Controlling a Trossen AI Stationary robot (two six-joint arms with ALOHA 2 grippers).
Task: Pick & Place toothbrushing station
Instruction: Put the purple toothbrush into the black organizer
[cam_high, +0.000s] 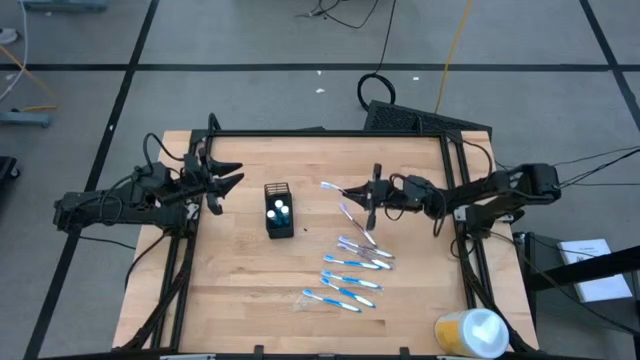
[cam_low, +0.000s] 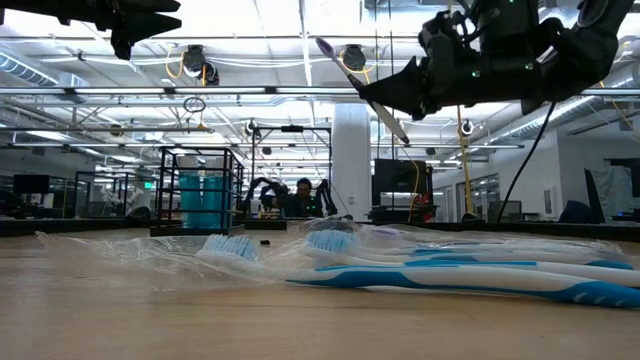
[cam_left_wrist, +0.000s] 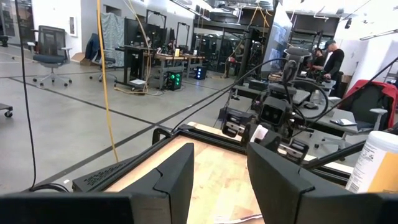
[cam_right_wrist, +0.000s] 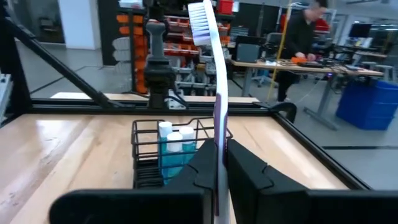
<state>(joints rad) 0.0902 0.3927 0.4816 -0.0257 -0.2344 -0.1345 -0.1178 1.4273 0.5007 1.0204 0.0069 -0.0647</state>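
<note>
From above, the black mesh holder (cam_high: 280, 208) stands mid-bench (cam_high: 240, 280) with blue-and-white tubes (cam_high: 281, 211) inside. Loose toothbrushes (cam_high: 352, 280) lie to its right. The right gripper (cam_high: 372, 203) hangs between holder and brushes, clamped on one toothbrush (cam_high: 352, 215). The left gripper (cam_high: 222, 176) waits near the bench's left edge, fingers partly apart, holding nothing.

At bench level, the held toothbrush (cam_low: 362, 88) tilts in the air above wrapped brushes (cam_low: 440, 262).

The left wrist view shows its fingers (cam_left_wrist: 177, 180) parted, empty.

The right wrist view shows the brush (cam_right_wrist: 214, 93) upright, pinched tight, the holder (cam_right_wrist: 171, 152) just beyond.
</note>
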